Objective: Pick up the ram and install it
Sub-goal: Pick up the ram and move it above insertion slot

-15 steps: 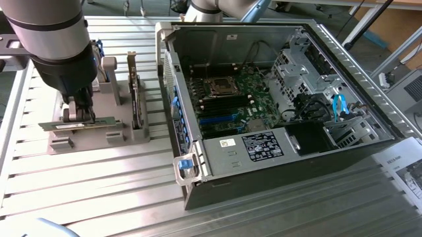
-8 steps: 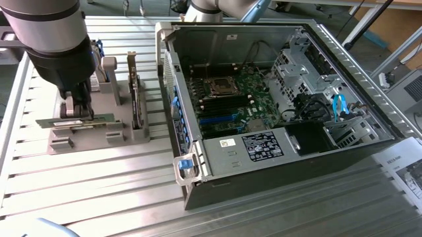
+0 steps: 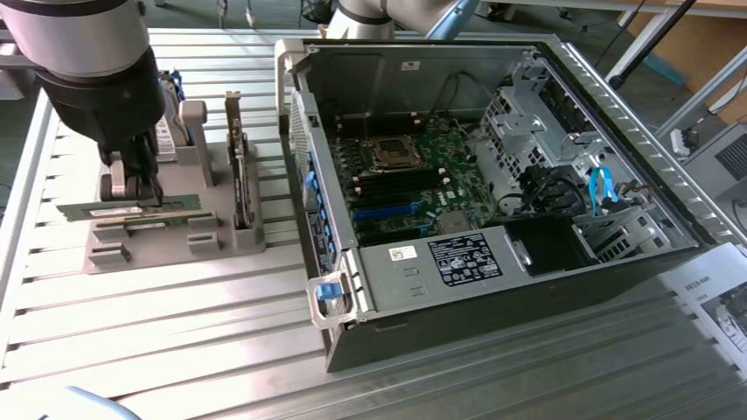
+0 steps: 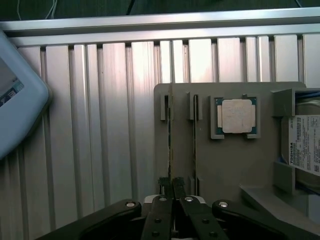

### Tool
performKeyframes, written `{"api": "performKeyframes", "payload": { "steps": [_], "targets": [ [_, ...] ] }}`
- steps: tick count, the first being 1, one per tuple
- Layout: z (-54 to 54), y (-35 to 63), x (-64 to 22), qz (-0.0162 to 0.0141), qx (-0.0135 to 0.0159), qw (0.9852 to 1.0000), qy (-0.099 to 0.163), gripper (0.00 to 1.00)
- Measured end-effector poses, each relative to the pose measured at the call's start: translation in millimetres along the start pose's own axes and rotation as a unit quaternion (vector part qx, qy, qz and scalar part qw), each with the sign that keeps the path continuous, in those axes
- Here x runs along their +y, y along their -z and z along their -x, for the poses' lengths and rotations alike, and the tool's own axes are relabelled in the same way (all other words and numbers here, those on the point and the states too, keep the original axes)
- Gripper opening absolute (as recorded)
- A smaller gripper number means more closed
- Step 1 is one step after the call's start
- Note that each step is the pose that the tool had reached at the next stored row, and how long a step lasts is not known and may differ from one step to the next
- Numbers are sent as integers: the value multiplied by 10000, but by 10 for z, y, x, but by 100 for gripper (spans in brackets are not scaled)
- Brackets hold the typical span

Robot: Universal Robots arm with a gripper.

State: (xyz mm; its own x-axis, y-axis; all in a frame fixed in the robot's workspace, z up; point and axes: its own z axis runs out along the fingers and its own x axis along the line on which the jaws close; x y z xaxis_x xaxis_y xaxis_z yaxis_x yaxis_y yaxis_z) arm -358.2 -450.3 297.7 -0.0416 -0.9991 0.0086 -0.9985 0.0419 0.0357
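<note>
The ram (image 3: 122,211) is a thin green stick held on edge above the grey holder (image 3: 164,241) at the exterior view's left. My gripper (image 3: 131,198) comes down from above and is shut on the ram's upper edge. In the wrist view the ram (image 4: 170,142) shows edge-on as a thin line running away from my gripper (image 4: 172,184), whose black fingertips (image 4: 178,186) pinch it. A second stick (image 4: 195,135) stands in a slot of the holder. The open computer case (image 3: 491,289) with its motherboard (image 3: 403,179) lies at the exterior view's right.
On the same holder sit a square silver CPU chip (image 4: 237,116), a hard drive (image 4: 304,145) and an upright green expansion card (image 3: 240,171). The slatted metal table (image 3: 175,332) runs under everything. A grey-white device (image 4: 17,107) rests beside the holder.
</note>
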Motion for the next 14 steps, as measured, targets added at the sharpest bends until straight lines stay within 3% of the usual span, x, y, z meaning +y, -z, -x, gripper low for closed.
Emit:
{"api": "performKeyframes", "payload": {
  "steps": [14],
  "targets": [
    [5,188,7,-1,-1,10000,0,12]
  ]
}}
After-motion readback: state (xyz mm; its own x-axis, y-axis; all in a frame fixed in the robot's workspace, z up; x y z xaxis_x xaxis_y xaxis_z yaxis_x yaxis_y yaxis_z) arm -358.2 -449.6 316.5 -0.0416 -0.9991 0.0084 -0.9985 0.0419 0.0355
